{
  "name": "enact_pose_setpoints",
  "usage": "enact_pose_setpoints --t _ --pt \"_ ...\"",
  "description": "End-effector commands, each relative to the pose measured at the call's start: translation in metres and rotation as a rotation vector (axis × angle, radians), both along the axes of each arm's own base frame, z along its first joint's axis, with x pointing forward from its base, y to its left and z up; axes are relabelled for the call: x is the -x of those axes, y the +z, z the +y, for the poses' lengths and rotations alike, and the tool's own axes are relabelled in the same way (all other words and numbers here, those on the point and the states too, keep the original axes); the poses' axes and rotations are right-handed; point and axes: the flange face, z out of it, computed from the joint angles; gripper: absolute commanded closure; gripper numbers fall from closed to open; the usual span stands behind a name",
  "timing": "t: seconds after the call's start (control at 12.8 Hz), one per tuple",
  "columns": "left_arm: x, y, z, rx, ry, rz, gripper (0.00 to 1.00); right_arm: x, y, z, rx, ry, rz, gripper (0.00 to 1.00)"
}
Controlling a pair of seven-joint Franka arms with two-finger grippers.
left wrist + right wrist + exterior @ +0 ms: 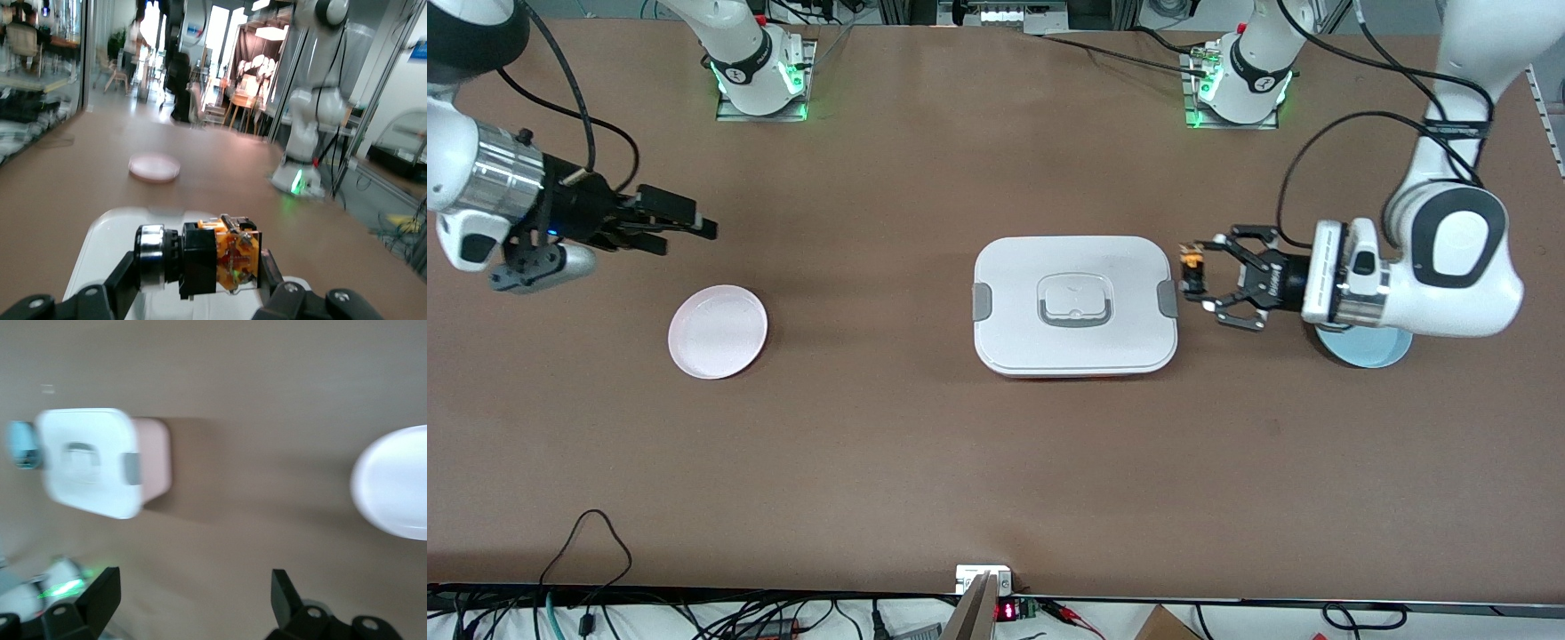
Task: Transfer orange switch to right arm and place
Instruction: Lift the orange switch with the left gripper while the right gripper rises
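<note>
The orange switch (1192,265) has a black body, a silver collar and an orange terminal end. My left gripper (1194,272) is shut on it in the air, just off the white box's end toward the left arm. In the left wrist view the switch (215,257) lies crosswise between the two black fingers. My right gripper (696,222) hangs open and holds nothing, over the table near the pink plate (718,331) at the right arm's end. The right wrist view shows its fingertips (101,587) wide apart over bare table.
A white lidded box (1014,302) with grey latches sits mid-table. A light blue plate (1371,350) lies partly hidden under the left arm's wrist. The brown table surface (925,462) lies bare nearer the front camera. Cables run along the table's front edge.
</note>
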Motion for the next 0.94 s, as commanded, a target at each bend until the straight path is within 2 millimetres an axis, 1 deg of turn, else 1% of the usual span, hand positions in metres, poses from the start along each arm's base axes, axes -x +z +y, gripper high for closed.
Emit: enact_pose_setpoints --t 0.0,0.08,0.16,0.31,0.47,0.55,0.62,0.7,0.78,0.86 --pt "0.013 0.029 -0.064 0.154 0.000 0.046 1.00 -0.014 -0.021 0.020 -0.212 -0.031 0.065 0.00" --pt "0.017 0.036 -0.093 0.207 0.007 0.072 1.00 -0.016 -0.031 0.028 -0.296 -0.053 0.096 0.00" --pt "0.023 0.043 -0.129 0.248 0.030 0.106 1.00 -0.016 -0.035 0.034 -0.379 -0.078 0.122 0.00" --pt "0.032 0.059 -0.185 0.283 0.130 0.148 1.00 -0.019 -0.042 0.045 -0.514 -0.117 0.165 0.00" --pt "0.048 0.071 -0.230 0.262 0.223 0.182 1.00 -0.025 -0.040 0.054 -0.658 -0.156 0.197 0.00" --pt "0.051 0.080 -0.245 0.252 0.253 0.175 1.00 -0.028 -0.042 0.059 -0.722 -0.173 0.215 0.00" --pt "0.056 0.081 -0.256 0.229 0.274 0.173 1.00 -0.027 -0.047 0.067 -0.744 -0.185 0.244 0.00" --pt "0.062 0.081 -0.268 0.205 0.288 0.194 1.00 -0.026 -0.056 0.070 -0.755 -0.199 0.264 0.00" --pt "0.066 0.082 -0.278 0.184 0.306 0.206 1.00 -0.023 -0.070 0.077 -0.783 -0.213 0.309 0.00" --pt "0.070 0.087 -0.289 0.168 0.327 0.190 1.00 -0.022 -0.079 0.080 -0.796 -0.237 0.354 0.00"
